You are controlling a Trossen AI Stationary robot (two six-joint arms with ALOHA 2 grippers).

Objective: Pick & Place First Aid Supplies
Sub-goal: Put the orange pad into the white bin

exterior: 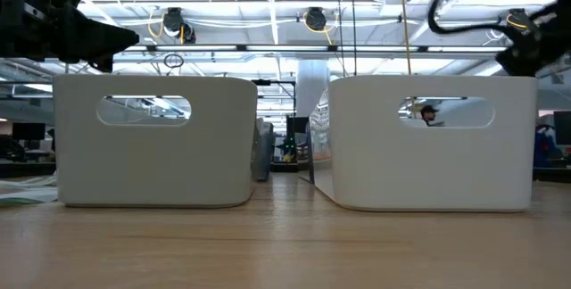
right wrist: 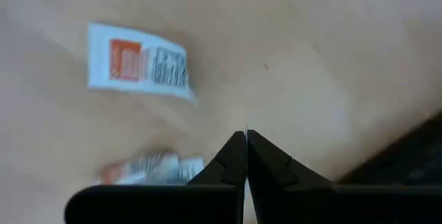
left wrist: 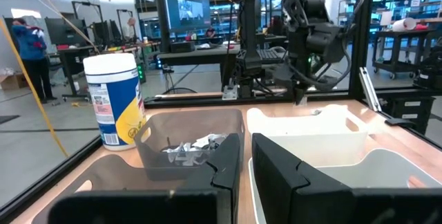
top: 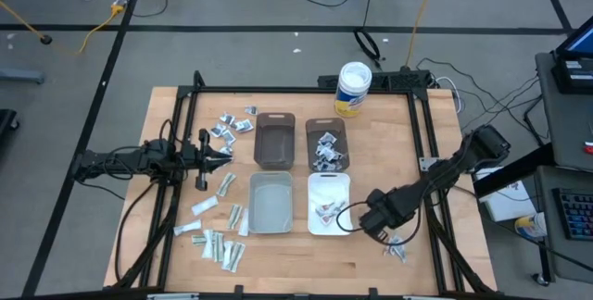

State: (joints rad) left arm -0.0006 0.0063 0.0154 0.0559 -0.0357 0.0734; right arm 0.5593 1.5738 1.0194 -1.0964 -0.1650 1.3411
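The right gripper [right wrist: 246, 135], fingers clenched on a packet, hovers over 2 small flat white packets [right wrist: 138, 61] on the table; left gripper [top: 220, 152] waits released.

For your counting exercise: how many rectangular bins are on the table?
4, in a two-by-two block: brown bin far left, brown bin far right, grey bin near left, white bin near right. None appears hidden.

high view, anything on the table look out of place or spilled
Nothing looks spilled or damaged. Loose first aid packets lie scattered left of the four bins, unsorted. A few stray packets sit apart on the right side, just beside the right gripper, whose jaws are shut. The tub stands upright at the far edge.
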